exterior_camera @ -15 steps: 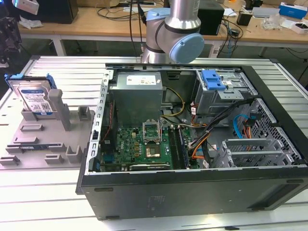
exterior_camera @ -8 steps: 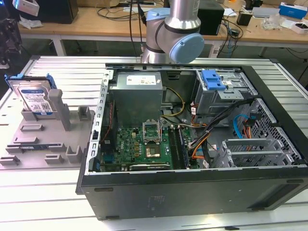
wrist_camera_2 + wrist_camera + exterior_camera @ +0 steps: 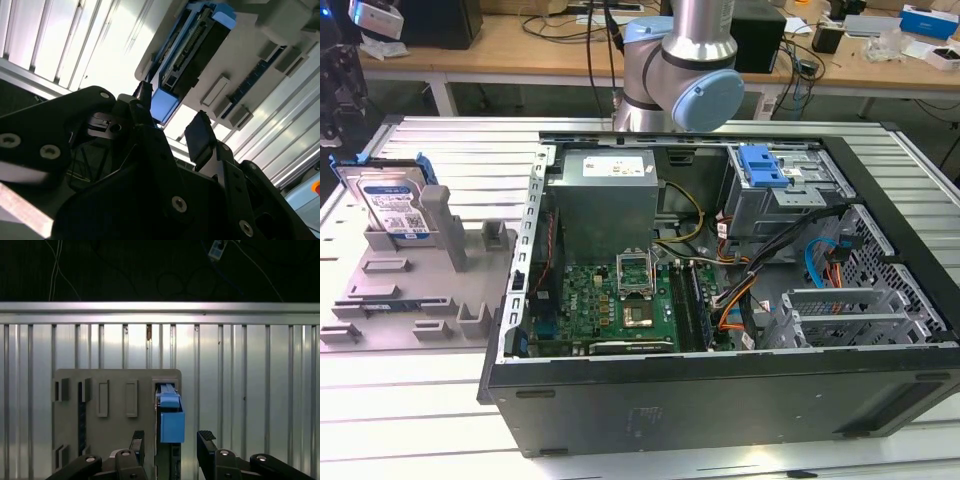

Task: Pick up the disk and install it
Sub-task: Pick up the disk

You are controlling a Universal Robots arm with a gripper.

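The disk stands just ahead of the spread gripper; closing off-centre could tip it in its holder.

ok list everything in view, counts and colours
disk: one, silver with blue bracket, upright in the fixture, exterior view's left
fixture: one, grey, on the table
computer case: one, black, open, on the table
power supply: one, grey, inside the case
motherboard: one, green, inside the case
drive cage: one, grey with blue latch, inside the case
table: one, silver, slatted
arm: one, silver and pale blue, behind the case
gripper: one, black, open, facing the disk
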